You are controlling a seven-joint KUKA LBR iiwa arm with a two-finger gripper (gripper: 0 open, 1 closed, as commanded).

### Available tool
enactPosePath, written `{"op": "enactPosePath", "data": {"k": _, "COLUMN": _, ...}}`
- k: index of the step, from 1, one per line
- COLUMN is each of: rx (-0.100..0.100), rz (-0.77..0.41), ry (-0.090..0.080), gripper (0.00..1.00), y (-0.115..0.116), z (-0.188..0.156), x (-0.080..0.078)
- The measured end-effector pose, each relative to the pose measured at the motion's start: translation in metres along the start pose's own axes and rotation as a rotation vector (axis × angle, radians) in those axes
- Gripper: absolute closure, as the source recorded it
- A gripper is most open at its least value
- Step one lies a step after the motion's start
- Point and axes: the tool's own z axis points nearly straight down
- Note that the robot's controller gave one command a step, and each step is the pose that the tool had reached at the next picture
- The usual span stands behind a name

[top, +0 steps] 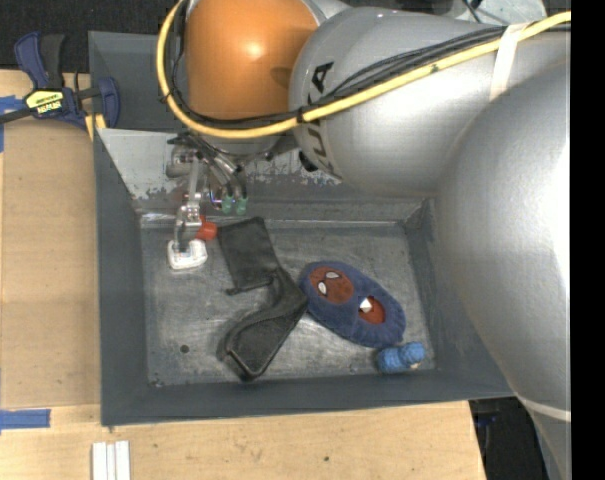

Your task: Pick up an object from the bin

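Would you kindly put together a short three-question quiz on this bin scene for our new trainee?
1. Multiple choice: in the camera view, the end effector hangs over which part of the bin? A) upper left B) lower right C) lower left
2. True or false: the blue plush toy lies to the right of the black curved pouch.
3. Fill in: the small piece on the floor just under the end effector is coloured ____.

Key: 1 A; 2 true; 3 white.
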Motion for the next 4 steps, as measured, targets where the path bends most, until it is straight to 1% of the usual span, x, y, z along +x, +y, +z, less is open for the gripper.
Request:
{"op": "enactPosePath", "data": {"k": 1, "rx": -0.010, "rz": 0.115, "ry": -0.019, "gripper": 0.00, "y": -0.027, "z": 0.122, "x": 0.013}}
{"op": "enactPosePath", "data": {"k": 2, "rx": -0.006, "rz": 0.063, "ry": -0.017, "gripper": 0.00, "y": -0.029, "z": 0.119, "x": 0.016}}
{"op": "enactPosePath", "data": {"k": 3, "rx": -0.001, "rz": -0.349, "ry": -0.004, "gripper": 0.00, "y": -0.034, "z": 0.138, "x": 0.032}}
{"op": "enactPosePath", "data": {"k": 4, "rx": -0.001, "rz": -0.346, "ry": -0.002, "gripper": 1.00, "y": -0.035, "z": 0.139, "x": 0.033}}
